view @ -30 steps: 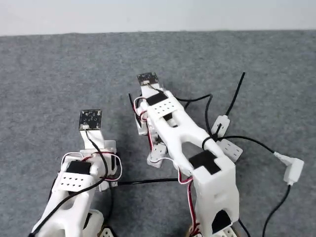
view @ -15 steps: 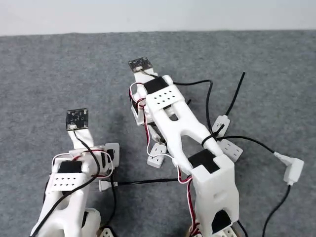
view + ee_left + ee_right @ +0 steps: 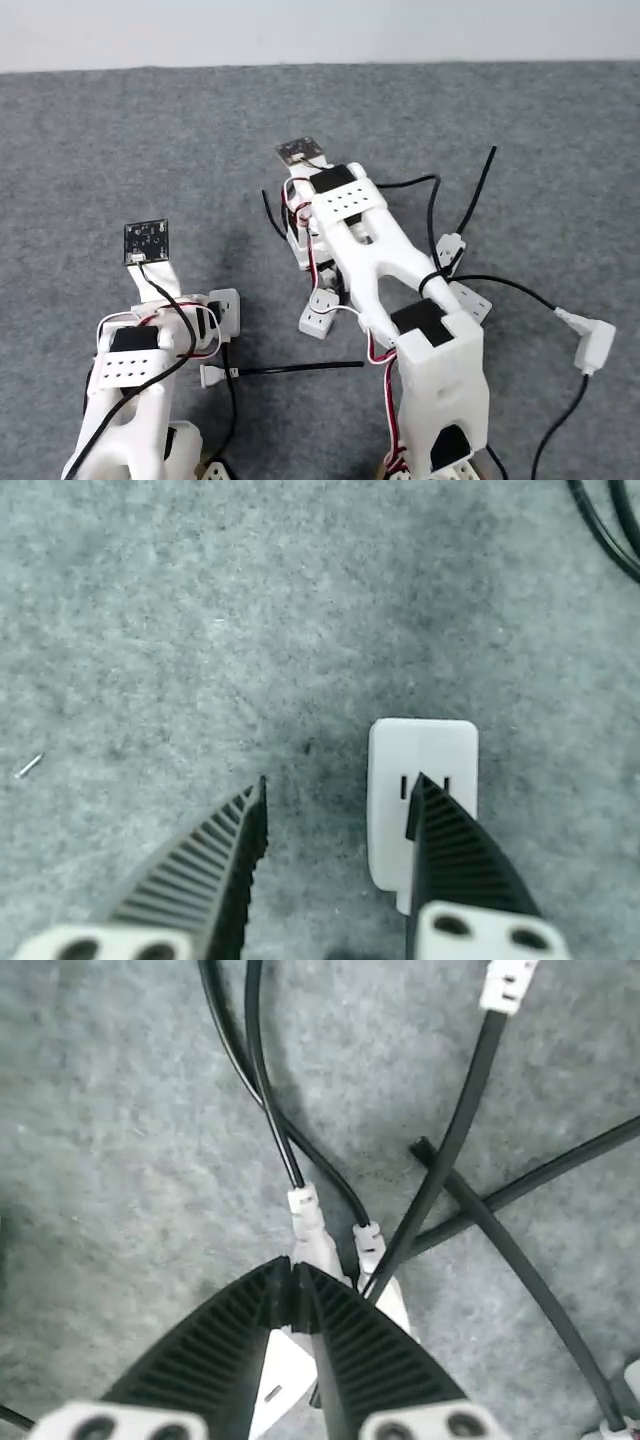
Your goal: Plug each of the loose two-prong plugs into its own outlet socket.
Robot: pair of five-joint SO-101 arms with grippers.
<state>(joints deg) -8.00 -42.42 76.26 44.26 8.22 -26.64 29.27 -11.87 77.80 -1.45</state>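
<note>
My left gripper [image 3: 340, 785] is open and low over the carpet. One of its fingers [image 3: 455, 860] overlaps a white two-slot outlet socket [image 3: 420, 755] that lies flat; the same socket [image 3: 226, 308] lies beside the left arm. My right gripper [image 3: 295, 1270] is shut, with its tips over a white plug [image 3: 308, 1222] on a black cable; nothing shows between the fingers. A second white plug [image 3: 368, 1242] lies right beside it. More white pieces [image 3: 320, 318] lie under and beside the right arm, [image 3: 470, 300].
Black cables [image 3: 470, 1090] cross the carpet around the right gripper. A small connector [image 3: 212, 376] on a black cable lies between the arms. A larger white plug [image 3: 596, 345] lies at the far right. Grey carpet [image 3: 120, 130] stretches behind and left of the arms.
The left arm has moved a little to the left. The right arm's wrist swung left, then came back to the right, a little nearer than before.
</note>
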